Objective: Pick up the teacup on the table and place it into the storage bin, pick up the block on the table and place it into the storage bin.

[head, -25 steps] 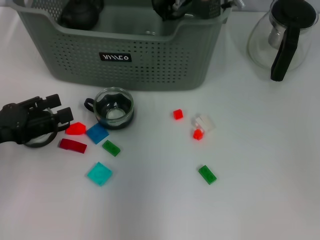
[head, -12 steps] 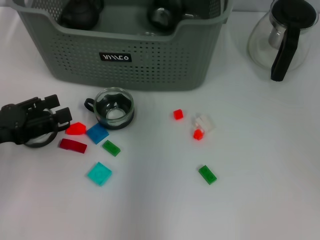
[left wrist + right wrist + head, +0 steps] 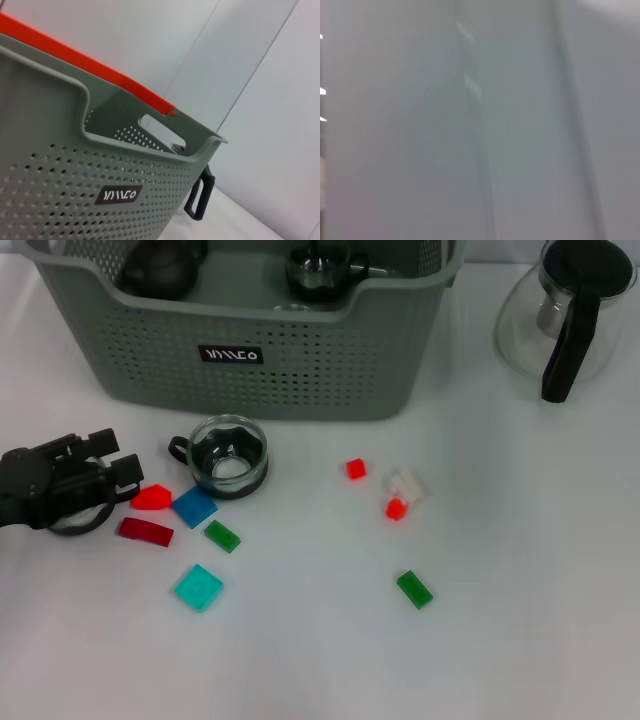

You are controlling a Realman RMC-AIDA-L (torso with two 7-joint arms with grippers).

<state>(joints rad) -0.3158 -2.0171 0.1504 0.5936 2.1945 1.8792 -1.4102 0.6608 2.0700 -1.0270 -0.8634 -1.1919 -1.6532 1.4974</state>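
Teacup (image 3: 230, 455) before storage bin (image 3: 300, 370); blocks (image 3: 195, 507) before teacup; teapot (image 3: 565, 315) right of bin

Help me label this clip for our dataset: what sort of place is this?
Probably a lab tabletop set up for robot sorting practice: a plain white table, a grey-green storage bin, scattered toy blocks and the left gripper hovering beside them.

1. A pale grey-white blurred surface (image 3: 520, 125) fills nearly the whole right wrist view.
2. Faint darker streaks (image 3: 480, 165) run lengthwise across it, with two small bright glints (image 3: 468, 60) along one of them.
3. A narrow dark strip with small white marks (image 3: 322, 90) lies at one edge.
4. No object can be identified.
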